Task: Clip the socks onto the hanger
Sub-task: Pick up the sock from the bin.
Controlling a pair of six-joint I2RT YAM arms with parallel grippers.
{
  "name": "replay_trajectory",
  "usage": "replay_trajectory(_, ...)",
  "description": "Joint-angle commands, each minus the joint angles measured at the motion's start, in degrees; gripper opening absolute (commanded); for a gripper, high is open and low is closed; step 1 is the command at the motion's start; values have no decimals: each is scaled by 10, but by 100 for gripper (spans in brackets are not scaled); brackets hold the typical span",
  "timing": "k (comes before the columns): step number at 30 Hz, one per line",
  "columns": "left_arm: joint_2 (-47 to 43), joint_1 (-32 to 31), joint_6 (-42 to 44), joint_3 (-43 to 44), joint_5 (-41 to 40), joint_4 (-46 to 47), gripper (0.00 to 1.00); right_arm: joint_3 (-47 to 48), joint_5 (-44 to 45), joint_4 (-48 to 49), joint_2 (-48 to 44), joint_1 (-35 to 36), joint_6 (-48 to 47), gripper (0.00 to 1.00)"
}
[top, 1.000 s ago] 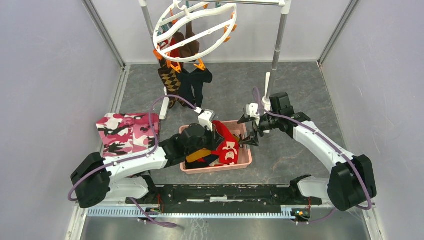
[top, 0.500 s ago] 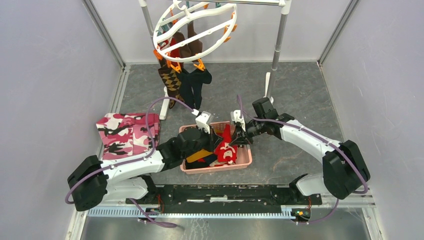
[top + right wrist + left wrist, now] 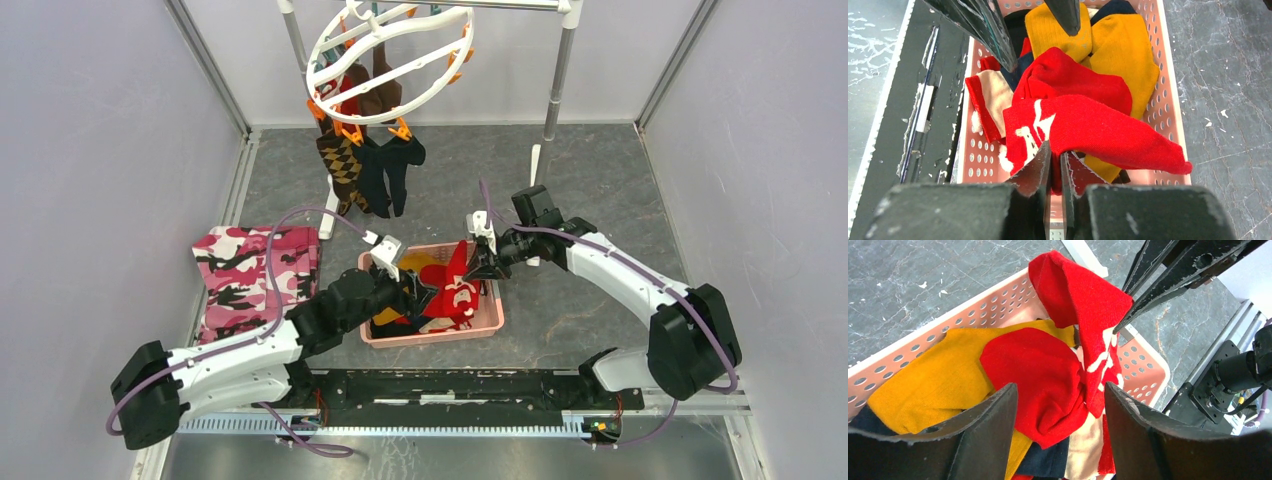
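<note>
right tool (image 3: 1053,150) pinching red sock (image 3: 1098,130) edge, left tool (image 3: 1059,392) spread

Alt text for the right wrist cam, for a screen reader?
The right pincer, shut, pinches the edge of a red sock with white markings, over a pink basket of red and mustard socks. The left pincer stands open at the top of the view.

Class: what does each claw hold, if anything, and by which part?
The right claw pinches the red white-patterned sock at its edge by the pattern; the left claw is open, holding nothing.
</note>
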Motion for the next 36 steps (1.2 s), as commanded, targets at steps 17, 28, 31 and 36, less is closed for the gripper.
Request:
replay_trajectory(17,-30,13,57,-46,158,170,75,32,-113,-23,-57,-49,14,12)
replay_trajectory(28,0,29,-12,-60,196,268,77,33,-138,-5,-78,-62,48,12)
replay_trajectory(31,26,44,-35,-55,231,273,77,33,-137,-4,-77,-64,50,12)
replay_trajectory(36,66,64,-62,-54,273,292,76,32,-141,3,-76,-68,58,13)
